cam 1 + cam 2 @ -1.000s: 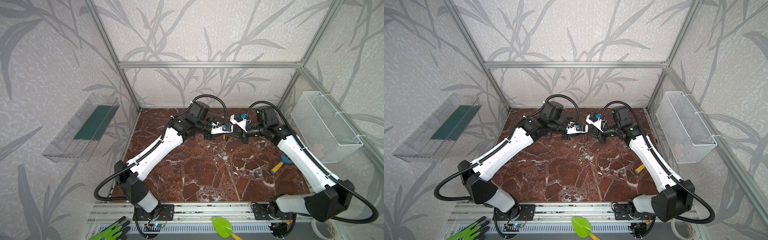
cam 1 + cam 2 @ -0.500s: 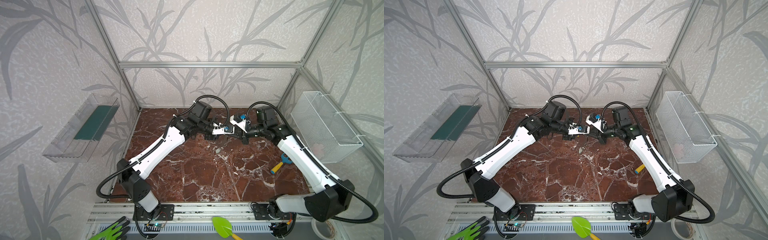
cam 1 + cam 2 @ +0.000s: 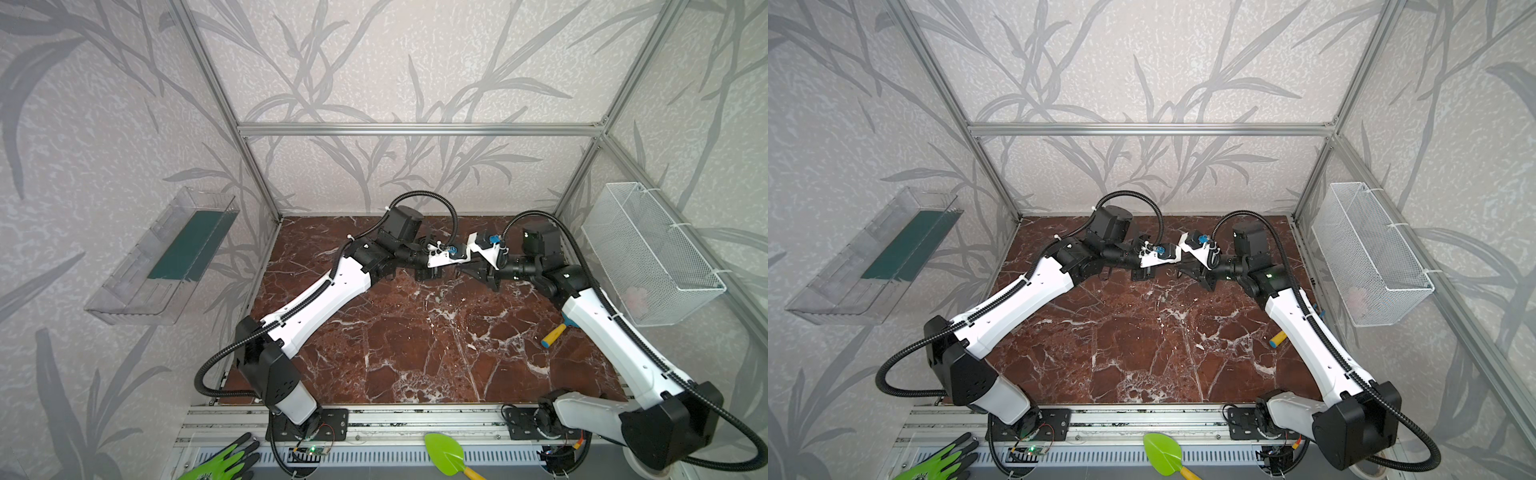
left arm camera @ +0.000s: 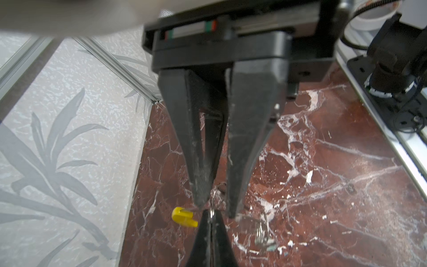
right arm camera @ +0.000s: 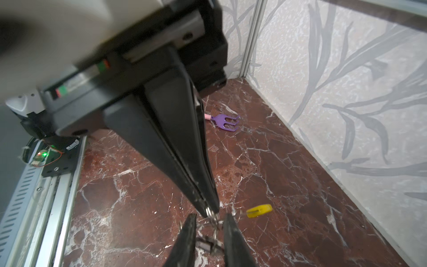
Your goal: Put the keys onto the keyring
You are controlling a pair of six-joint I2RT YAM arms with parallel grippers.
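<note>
Tabletop [image 3: 415, 353] gleams, polished red marble look; keys [image 4: 261, 233] bright bare metal (blurred, mind); keyring [image 5: 258, 210] sleeve smooth yellow plastic.

Grey leaf-print walls [image 3: 374, 62]; aluminium frame [image 3: 415, 129]; red-brown marble floor [image 3: 415, 340].

Left fingers [image 4: 189, 138] apart, right fingers [image 5: 184, 161] pressed together, tips almost meeting

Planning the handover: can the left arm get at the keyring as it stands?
Probably yes. The left gripper has its fingers apart with the keyring wire between them, right where the right gripper pinches it; nothing blocks the way. The keys dangle close beside one finger.
</note>
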